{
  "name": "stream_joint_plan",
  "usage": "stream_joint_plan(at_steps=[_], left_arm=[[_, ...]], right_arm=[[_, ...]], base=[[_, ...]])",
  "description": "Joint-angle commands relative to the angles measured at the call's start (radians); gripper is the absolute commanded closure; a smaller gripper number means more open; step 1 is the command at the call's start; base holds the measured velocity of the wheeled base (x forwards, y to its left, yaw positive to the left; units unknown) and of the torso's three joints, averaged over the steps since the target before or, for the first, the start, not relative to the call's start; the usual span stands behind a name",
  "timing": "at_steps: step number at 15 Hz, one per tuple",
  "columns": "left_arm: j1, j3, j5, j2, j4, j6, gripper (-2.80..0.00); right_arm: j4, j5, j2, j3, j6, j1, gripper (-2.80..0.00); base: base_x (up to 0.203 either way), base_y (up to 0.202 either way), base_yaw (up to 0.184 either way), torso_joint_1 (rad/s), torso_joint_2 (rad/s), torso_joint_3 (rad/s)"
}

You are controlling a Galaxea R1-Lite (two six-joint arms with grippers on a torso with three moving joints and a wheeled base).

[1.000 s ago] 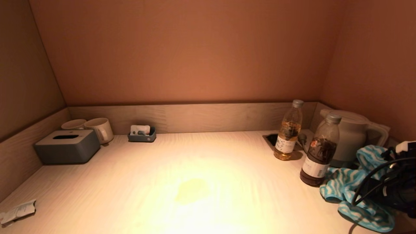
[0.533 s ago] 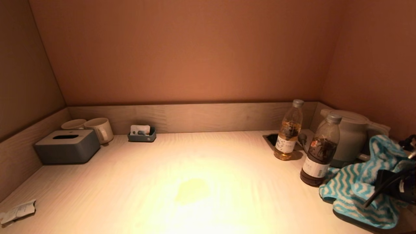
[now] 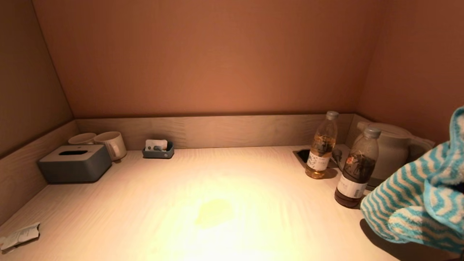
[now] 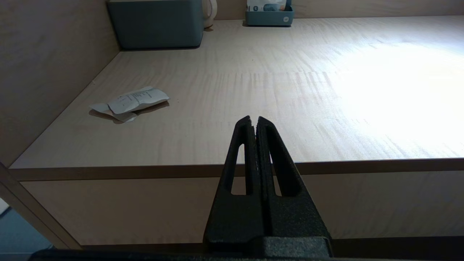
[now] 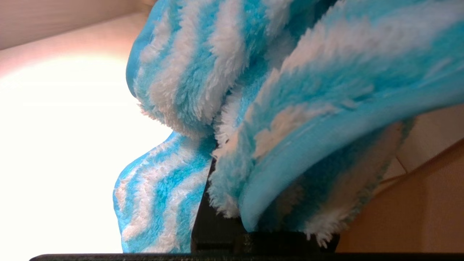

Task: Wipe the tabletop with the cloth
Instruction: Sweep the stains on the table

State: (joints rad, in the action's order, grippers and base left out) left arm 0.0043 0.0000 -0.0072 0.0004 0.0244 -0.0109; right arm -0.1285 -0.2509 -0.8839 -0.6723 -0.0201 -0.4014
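The blue-and-white striped cloth (image 3: 417,203) hangs lifted off the worktop (image 3: 217,203), just right of the dark bottle (image 3: 357,168), bunched over the right gripper (image 5: 232,217), whose fingers clamp a fold of it and are mostly hidden by it. Left of that bottle and farther back stands the amber bottle (image 3: 322,145), with the kettle (image 3: 391,152) behind and to the right. The left gripper (image 4: 255,125) hovers off the worktop's front edge, well left of the dark bottle, fingers pressed together on nothing.

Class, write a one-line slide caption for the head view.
Striped cloth lifted at the tabletop's right edge beside two bottles and a kettle.
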Motion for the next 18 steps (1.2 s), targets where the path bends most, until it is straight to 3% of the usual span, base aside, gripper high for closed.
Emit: stream_joint_plan(at_steps=[1, 3, 8, 13, 18], left_arm=[[0.0, 0.0, 0.0, 0.0, 0.0, 0.0, 0.0], [0.0, 0.0, 0.0, 0.0, 0.0, 0.0, 0.0], [0.0, 0.0, 0.0, 0.0, 0.0, 0.0, 0.0], [0.0, 0.0, 0.0, 0.0, 0.0, 0.0, 0.0], [0.0, 0.0, 0.0, 0.0, 0.0, -0.001, 0.0]], right_arm=[[-0.155, -0.077, 0.208, -0.016, 0.076, 0.075, 0.0], [-0.242, -0.134, 0.249, -0.041, 0.139, 0.189, 0.0], [-0.261, -0.307, 0.131, -0.076, 0.145, 0.216, 0.0], [-0.246, -0.359, -0.089, -0.15, 0.114, 0.231, 0.0], [-0.191, -0.354, -0.255, -0.268, 0.049, 0.392, 0.0]], base=[[0.0, 0.0, 0.0, 0.0, 0.0, 0.0], [0.0, 0.0, 0.0, 0.0, 0.0, 0.0], [0.0, 0.0, 0.0, 0.0, 0.0, 0.0], [0.0, 0.0, 0.0, 0.0, 0.0, 0.0], [0.0, 0.0, 0.0, 0.0, 0.0, 0.0]])
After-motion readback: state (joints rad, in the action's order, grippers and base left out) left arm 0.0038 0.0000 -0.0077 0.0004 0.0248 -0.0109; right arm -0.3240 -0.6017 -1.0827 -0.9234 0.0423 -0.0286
